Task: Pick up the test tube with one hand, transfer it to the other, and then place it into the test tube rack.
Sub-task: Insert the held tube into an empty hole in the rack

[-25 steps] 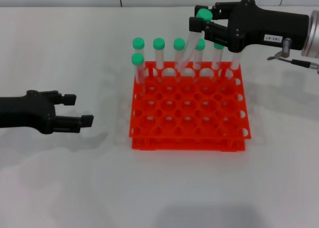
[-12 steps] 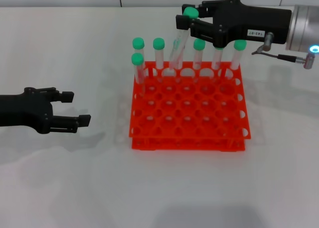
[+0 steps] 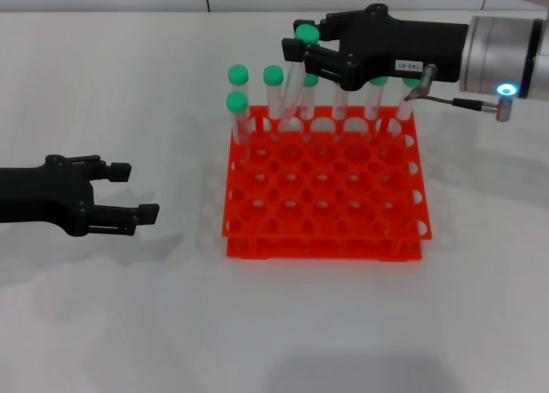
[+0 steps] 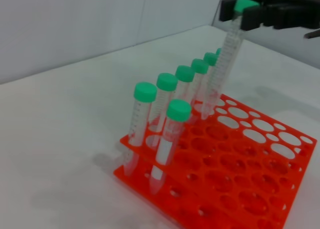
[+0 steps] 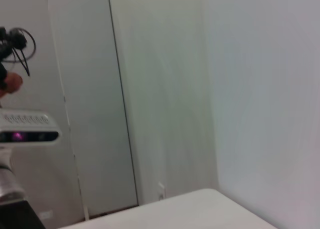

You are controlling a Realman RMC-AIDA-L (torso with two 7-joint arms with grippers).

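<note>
My right gripper (image 3: 302, 43), black with a white label, is shut on the green cap of the test tube (image 3: 292, 88). It holds the tube tilted over the back left part of the orange-red rack (image 3: 326, 241). In the left wrist view the tube (image 4: 224, 69) hangs from the gripper (image 4: 243, 13), its lower end at the rack's (image 4: 240, 189) top near the back rows. I cannot tell whether it is in a hole. My left gripper (image 3: 135, 190), black and unlabelled, is open and empty, low over the table left of the rack.
Several other green-capped tubes (image 3: 274, 91) stand in the rack's back row. One more tube (image 3: 238, 118) stands in the second row at the left corner. The rack's front rows are open holes. The white table (image 3: 274, 324) spreads around it.
My right gripper has moved left along the rack's back row with the tube, which now hangs steeper. The left gripper has stayed almost still.
</note>
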